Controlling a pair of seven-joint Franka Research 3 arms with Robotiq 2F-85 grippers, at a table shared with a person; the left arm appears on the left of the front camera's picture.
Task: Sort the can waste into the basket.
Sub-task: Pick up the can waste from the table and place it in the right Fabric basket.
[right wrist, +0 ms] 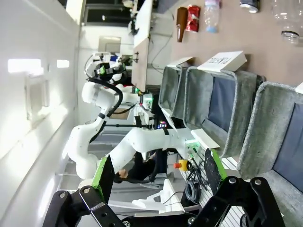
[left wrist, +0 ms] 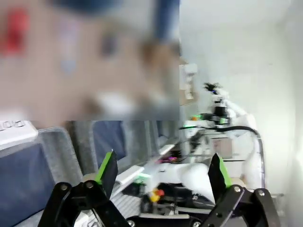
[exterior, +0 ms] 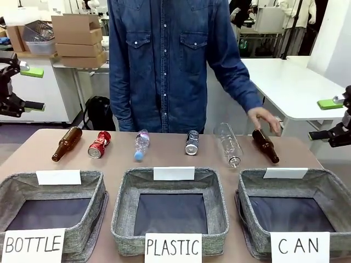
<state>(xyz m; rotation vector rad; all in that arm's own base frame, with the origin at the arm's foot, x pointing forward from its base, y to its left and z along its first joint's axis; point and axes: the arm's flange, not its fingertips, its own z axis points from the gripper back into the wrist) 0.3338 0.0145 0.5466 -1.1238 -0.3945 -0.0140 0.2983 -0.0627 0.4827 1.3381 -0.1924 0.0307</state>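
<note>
L gripper (exterior: pixel 33 88) hangs in the air off the table's L edge, jaws wide apart, nothing btw the green pads. R gripper (exterior: pixel 323 119) is likewise off the R edge, jaws wide, nothing held. Both are well apart from the cans.

On the light brown tabletop (exterior: pixel 307 156), six items lie on their sides in a row along the far side. L to R:
- brown glass bottle (exterior: pixel 67 143)
- shiny red metal drink can (exterior: pixel 99 144)
- small clear plastic bottle w/ blue cap (exterior: pixel 141 146)
- black-and-blue Pepsi can w/ silver ends (exterior: pixel 192 142)
- larger clear plastic bottle (exterior: pixel 228 144)
- second brown glass bottle (exterior: pixel 265 146)

The red can lies just beside the L brown bottle; can't tell if they touch. The Pepsi can lies btw the two plastic bottles, apart from each.

On the near side, three square grey fabric baskets w/ dark bases stand side by side:
- L: basket signed "BOTTLE" (exterior: pixel 88 181)
- Mid: basket signed "PLASTIC" (exterior: pixel 126 186)
- R: basket signed "CAN" (exterior: pixel 249 181)

Each has a white card on its far rim.

Both cans are on the table, outside the CAN basket. The Pepsi can is behind the PLASTIC basket, and the red can is behind the BOTTLE basket, well apart from the CAN one.

A person in a blue denim shirt (exterior: pixel 164 60) stands at the far side. One hand (exterior: pixel 264 119), motion-blurred, is low near the base end of the R brown bottle; can't tell if it touches.

The R wrist view is rolled sideways, w/ grey basket walls beside the open fingers. The upper half of the L wrist view is blurred.
</note>
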